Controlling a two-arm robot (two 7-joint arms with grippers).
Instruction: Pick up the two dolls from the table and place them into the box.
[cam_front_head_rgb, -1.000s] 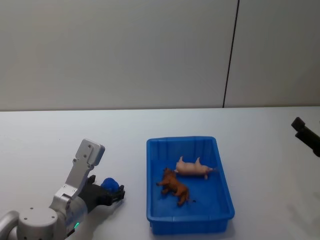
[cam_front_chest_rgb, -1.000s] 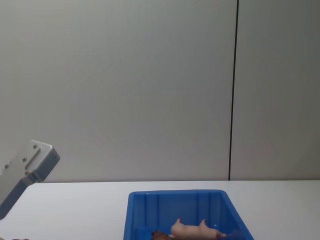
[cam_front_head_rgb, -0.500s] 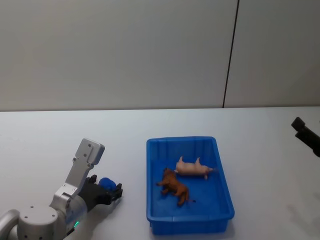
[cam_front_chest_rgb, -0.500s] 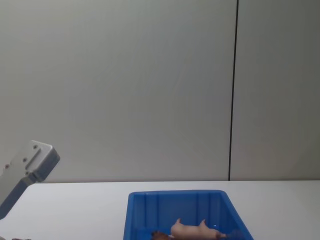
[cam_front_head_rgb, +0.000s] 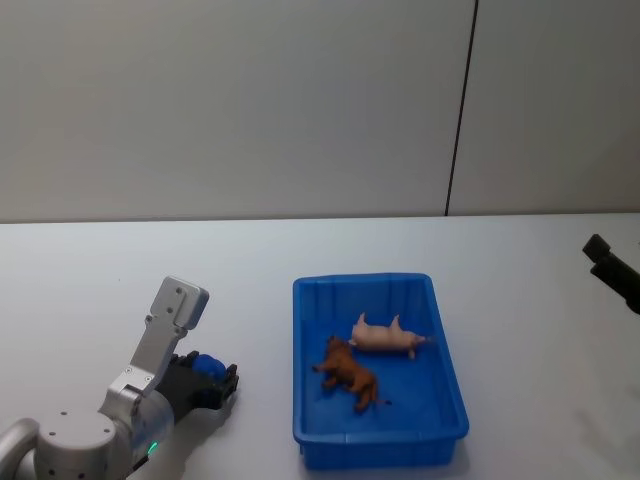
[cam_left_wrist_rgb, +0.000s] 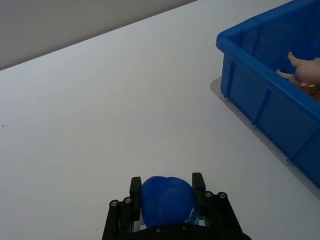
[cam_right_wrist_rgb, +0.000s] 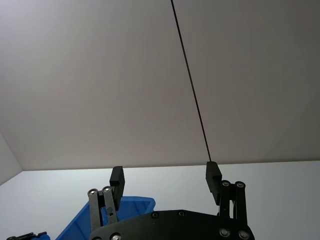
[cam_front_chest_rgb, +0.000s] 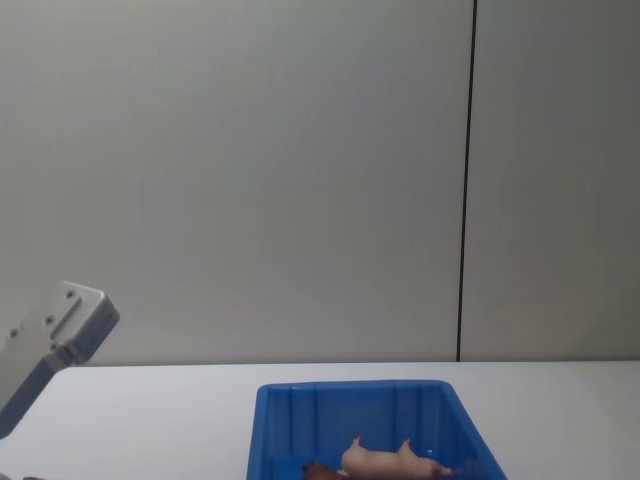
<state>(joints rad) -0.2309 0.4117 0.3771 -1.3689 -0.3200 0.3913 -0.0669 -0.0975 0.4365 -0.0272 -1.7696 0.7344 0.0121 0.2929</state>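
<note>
Left hand low beside box.

We see the left gripper drawn back along the bench toward the robot's body and away from the box, its blue pad now farther left in the head view than a second ago. In the chest view the left arm's grey housing sits marginally farther left.

Plain grey wall with 1 dark vertical seam.
</note>
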